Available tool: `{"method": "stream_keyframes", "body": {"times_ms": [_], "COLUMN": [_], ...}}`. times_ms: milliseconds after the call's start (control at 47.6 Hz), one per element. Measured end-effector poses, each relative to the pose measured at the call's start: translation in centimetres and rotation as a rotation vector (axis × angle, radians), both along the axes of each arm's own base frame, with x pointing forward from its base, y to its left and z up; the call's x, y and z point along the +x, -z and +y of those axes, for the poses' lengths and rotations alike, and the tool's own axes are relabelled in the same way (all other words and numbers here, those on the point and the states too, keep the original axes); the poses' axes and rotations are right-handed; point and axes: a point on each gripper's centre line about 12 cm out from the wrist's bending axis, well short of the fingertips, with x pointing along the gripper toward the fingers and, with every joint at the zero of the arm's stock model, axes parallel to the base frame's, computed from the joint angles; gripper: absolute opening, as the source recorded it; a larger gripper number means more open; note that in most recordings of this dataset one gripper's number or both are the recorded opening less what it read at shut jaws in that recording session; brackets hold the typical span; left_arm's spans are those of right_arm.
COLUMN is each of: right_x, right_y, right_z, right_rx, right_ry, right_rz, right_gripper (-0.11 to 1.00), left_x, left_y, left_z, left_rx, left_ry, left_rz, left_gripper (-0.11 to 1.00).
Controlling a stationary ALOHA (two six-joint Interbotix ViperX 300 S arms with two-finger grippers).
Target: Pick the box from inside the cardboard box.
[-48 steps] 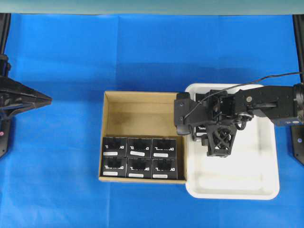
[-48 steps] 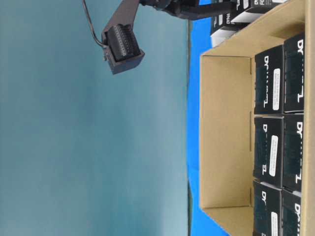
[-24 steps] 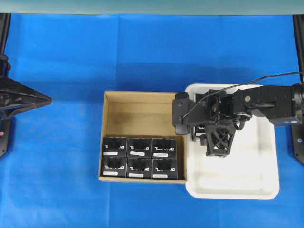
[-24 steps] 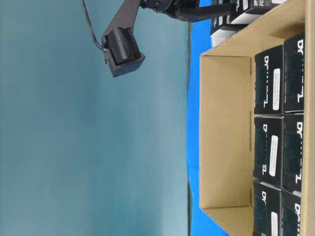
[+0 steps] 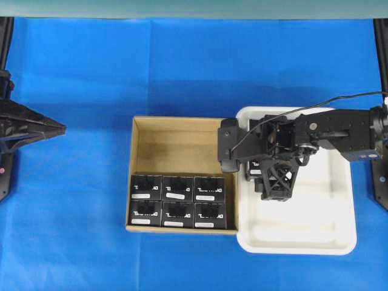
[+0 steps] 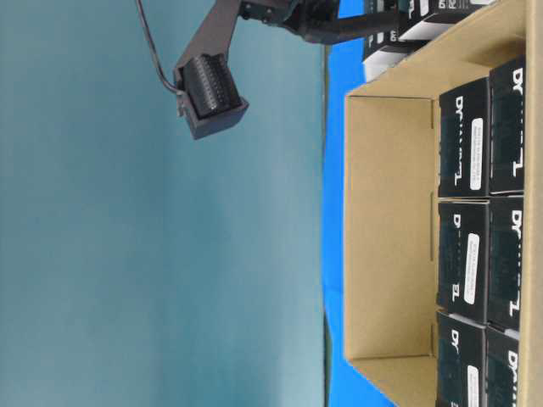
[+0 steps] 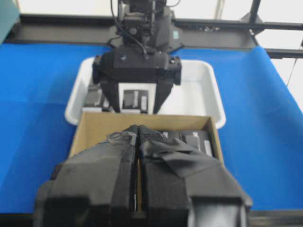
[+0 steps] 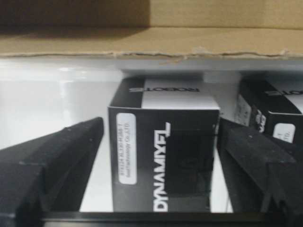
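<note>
We see the desk [image 5: 73,200], blue-covered, then the cardboard box [image 5: 176,130] w/ six black boxes in its near half, touching the white tray [image 5: 339,242]. Right fingers [image 8: 57,161] stand wide, either side of the box [image 8: 163,156] w/o gripping it; it sits partway along the tray's side by the carton wall. Left fingers [image 7: 137,165] pressed together, idle. Step, we judge: release. Next: lift clear, no nudging. The box is black, white lettering, small white label.

Worktop [image 5: 182,66]: blue covering | tray [image 5: 315,242]: white plastic, rounded corners (right of centre in overhead view) | backdrop [image 6: 153,254]: teal wall behind worktop
</note>
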Motion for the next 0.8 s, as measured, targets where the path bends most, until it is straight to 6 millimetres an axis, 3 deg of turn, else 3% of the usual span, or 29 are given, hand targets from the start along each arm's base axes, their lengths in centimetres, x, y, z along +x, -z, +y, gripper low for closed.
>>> {"method": "stream_keyframes", "body": {"times_ms": [504, 798], "right_x": [0.7, -0.3], "right_y": [-10.8, -14.6], "right_z": [0.0, 0.0], "right_rx": [-0.004, -0.013], "right_ry": [-0.007, -0.006], "right_rz": [-0.203, -0.321], "right_gripper": [0.94, 0.94], "left_x": [0.0, 0.0], "left_y": [-0.2, -0.1], "left_z": [-0.5, -0.5], "left_rx": [0.002, 0.002], "left_ry": [0.025, 0.025], "left_rz": [-0.005, -0.002], "left_gripper": [-0.04, -0.04]}}
